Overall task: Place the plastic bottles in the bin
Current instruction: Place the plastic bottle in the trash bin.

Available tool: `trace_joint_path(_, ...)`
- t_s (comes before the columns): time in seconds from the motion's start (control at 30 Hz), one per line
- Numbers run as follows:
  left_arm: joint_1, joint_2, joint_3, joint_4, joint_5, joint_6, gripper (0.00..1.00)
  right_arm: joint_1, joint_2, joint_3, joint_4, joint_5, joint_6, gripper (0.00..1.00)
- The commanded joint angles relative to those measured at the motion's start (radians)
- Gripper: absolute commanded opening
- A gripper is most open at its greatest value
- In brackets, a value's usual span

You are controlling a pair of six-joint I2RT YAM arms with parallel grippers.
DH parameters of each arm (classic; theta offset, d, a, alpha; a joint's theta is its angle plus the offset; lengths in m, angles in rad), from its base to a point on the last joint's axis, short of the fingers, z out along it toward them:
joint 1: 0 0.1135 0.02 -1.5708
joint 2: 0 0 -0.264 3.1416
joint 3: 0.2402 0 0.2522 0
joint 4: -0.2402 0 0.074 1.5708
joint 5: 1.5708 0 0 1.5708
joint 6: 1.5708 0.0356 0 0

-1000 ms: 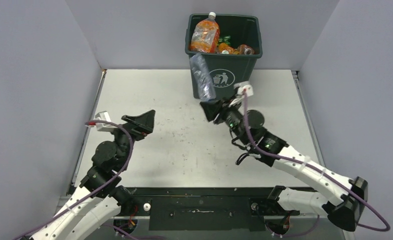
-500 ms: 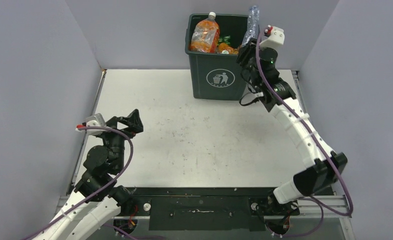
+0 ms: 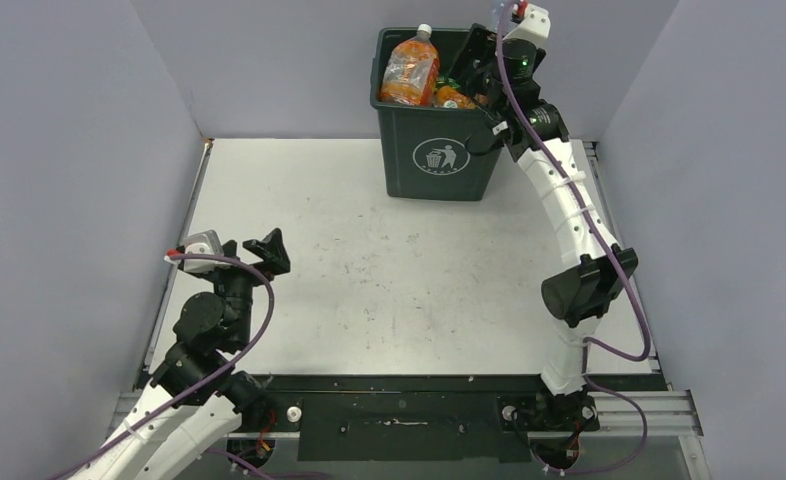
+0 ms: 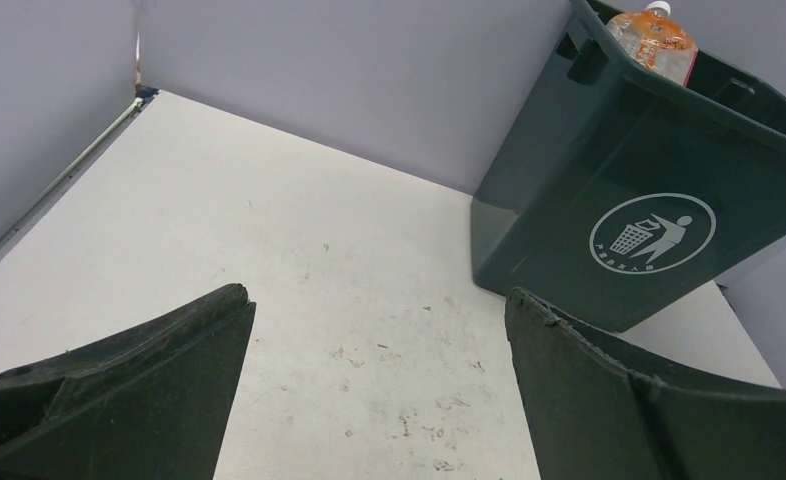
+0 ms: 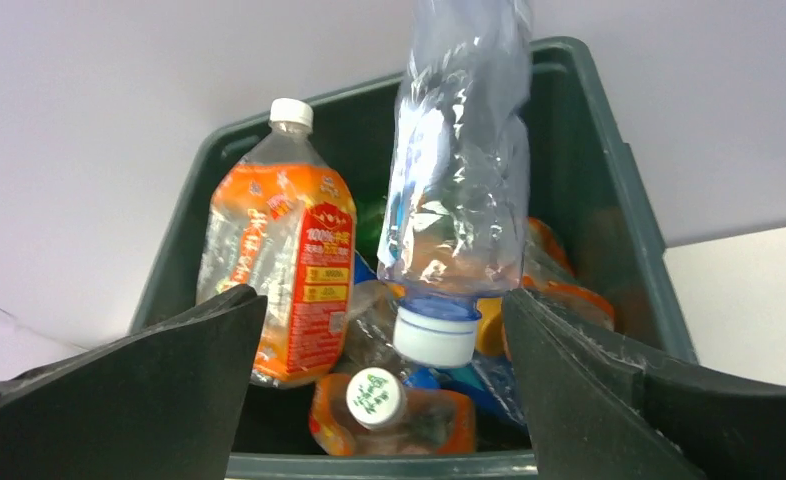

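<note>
The dark green bin [image 3: 447, 150] stands at the table's far edge, holding several plastic bottles. A tall orange-labelled bottle [image 3: 409, 68] leans in its left corner. My right gripper [image 3: 477, 68] hangs over the bin's right rim, open. In the right wrist view a clear crushed bottle [image 5: 459, 190] with a pale cap pointing down hangs between the spread fingers [image 5: 169, 400], touching neither. Below it lie the orange-labelled bottle [image 5: 289, 270] and other orange bottles [image 5: 409, 420]. My left gripper [image 3: 266, 252] is open and empty, high over the table's left side.
The left wrist view shows the bin's front wall [image 4: 569, 200] with its white round logo, ahead and to the right of my left gripper [image 4: 377, 295]. Grey walls close the table on three sides. The right arm stretches along the table's right side.
My right arm carried the clear bottle from in front of the bin up over its rim, then its jaws opened and let the bottle go. The left arm drew back slightly.
</note>
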Motion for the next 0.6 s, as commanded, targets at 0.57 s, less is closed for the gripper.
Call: trace_joint_path(0.57, -0.001, 0.019, -0.033, 0.063, -0.068, 0.066, 0.96, 0.198, -0.710, -0.807, 0.442, 0.067, 0.007, 0.90)
